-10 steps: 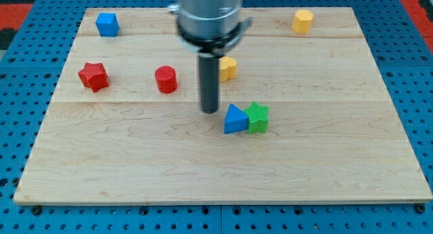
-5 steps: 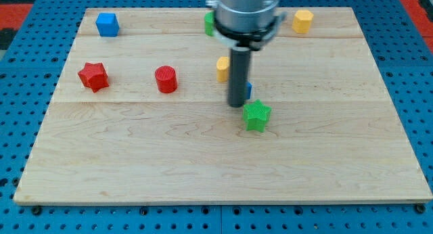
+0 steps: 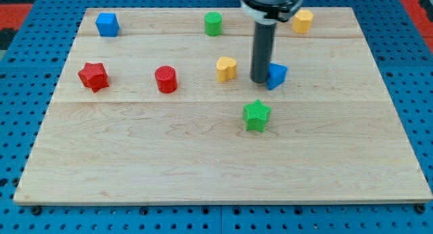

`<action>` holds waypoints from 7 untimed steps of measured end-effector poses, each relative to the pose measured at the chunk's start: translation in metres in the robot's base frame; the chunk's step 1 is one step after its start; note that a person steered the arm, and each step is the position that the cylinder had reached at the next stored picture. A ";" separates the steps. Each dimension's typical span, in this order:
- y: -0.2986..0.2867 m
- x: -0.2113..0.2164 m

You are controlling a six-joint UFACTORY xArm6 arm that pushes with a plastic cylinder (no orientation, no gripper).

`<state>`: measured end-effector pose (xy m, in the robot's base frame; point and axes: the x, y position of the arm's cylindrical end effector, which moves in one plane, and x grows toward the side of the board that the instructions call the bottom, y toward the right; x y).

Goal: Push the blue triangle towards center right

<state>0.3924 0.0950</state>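
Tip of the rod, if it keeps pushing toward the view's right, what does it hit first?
My tip sits against the left side of the blue triangle, so it meets that first. Beyond it, the board looks free toward the right edge, though depth is uncertain.

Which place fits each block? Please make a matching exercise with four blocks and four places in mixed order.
Blocks:
1. blue triangle
2. green star
3. red star
4. blue cube

Places:
A. top left corner of the board
B. touching my tip on its right
C. left edge, below the blue cube
D. below my tip, apart from it

Pairs: 1-B, 2-D, 3-C, 4-A
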 end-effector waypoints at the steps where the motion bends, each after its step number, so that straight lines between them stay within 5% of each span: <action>1: 0.041 -0.010; 2: 0.056 -0.042; 3: 0.102 -0.029; 4: 0.108 -0.012; 7: 0.105 -0.065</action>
